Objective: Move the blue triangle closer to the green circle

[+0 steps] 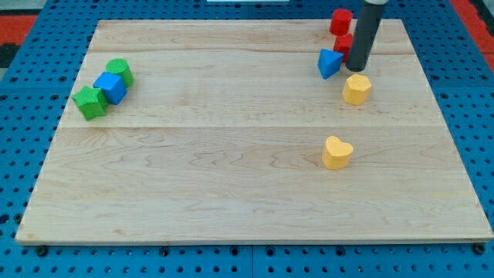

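The blue triangle (329, 62) lies near the board's top right. My tip (356, 68) stands just right of it, close to or touching its right side. The rod hides part of a red block (343, 42). The green circle (120, 72) sits far off at the view's left, touching a blue cube (110, 87), which touches a green block (90, 102).
A red block (340, 19) sits at the top right edge. A yellow block (356, 89) lies just below my tip. A yellow heart (336, 152) lies lower, right of centre. The wooden board (231, 177) rests on a blue pegboard.
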`<control>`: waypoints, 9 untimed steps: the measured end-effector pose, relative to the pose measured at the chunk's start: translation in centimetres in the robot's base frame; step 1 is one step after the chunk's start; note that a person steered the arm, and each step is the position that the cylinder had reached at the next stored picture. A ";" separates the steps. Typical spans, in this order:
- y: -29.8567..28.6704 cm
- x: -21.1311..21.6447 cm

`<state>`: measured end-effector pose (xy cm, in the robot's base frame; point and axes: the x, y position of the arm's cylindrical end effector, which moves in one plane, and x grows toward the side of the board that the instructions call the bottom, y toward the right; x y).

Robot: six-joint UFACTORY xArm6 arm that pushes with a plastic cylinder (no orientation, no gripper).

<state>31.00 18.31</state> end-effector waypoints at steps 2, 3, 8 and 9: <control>-10.7 2.2; -18.5 3.9; -32.8 4.7; -30.7 1.3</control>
<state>32.26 -12.40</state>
